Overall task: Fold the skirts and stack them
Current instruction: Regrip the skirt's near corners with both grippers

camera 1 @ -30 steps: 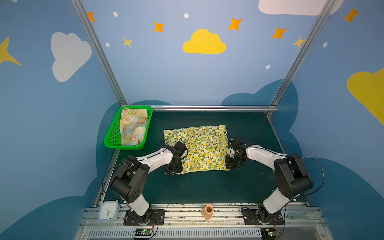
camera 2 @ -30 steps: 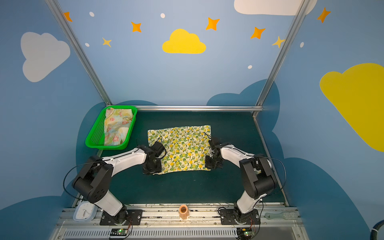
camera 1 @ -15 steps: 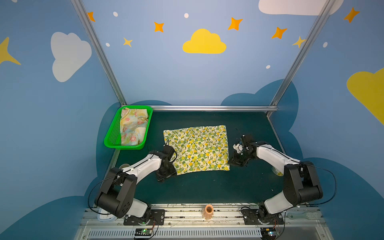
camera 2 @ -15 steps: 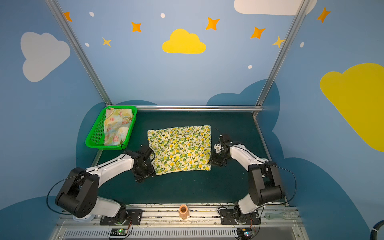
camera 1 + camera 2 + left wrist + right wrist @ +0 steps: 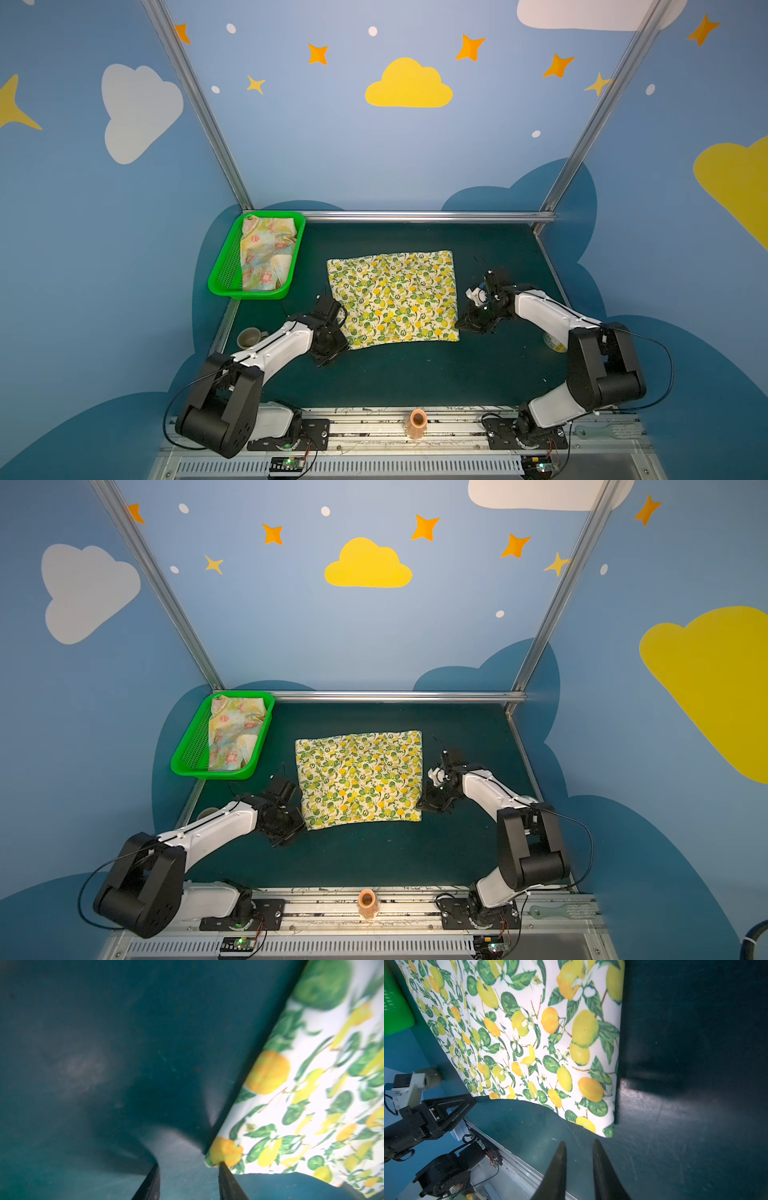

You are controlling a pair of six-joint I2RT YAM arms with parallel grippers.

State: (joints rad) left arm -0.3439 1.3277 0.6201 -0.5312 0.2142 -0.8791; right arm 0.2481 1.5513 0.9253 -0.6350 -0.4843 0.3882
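The cream lemon-print skirt [image 5: 395, 297] [image 5: 361, 777] lies spread flat in the middle of the dark green table. The pale flowered skirt [image 5: 266, 251] [image 5: 235, 731] lies crumpled in the green basket [image 5: 224, 286]. My left gripper [image 5: 340, 352] [image 5: 297, 831] [image 5: 188, 1164] stands open, low at the lemon skirt's [image 5: 311, 1095] near-left corner. One fingertip [image 5: 222, 1165] touches that corner, and only bare table shows between the fingers. Just off the lemon skirt's [image 5: 539, 1039] near-right corner, my right gripper [image 5: 467, 326] [image 5: 426, 804] [image 5: 579, 1142] is open by a narrow gap and holds nothing.
The basket [image 5: 187, 766] stands at the back left by the wall. A small cup [image 5: 249, 337] sits at the table's left edge and another cup [image 5: 555, 343] at the right edge behind my right arm. A peach-coloured object [image 5: 417, 422] rests on the front rail.
Both grippers have shifted only a little and still sit at the lemon skirt's near corners. The skirt itself has not moved.
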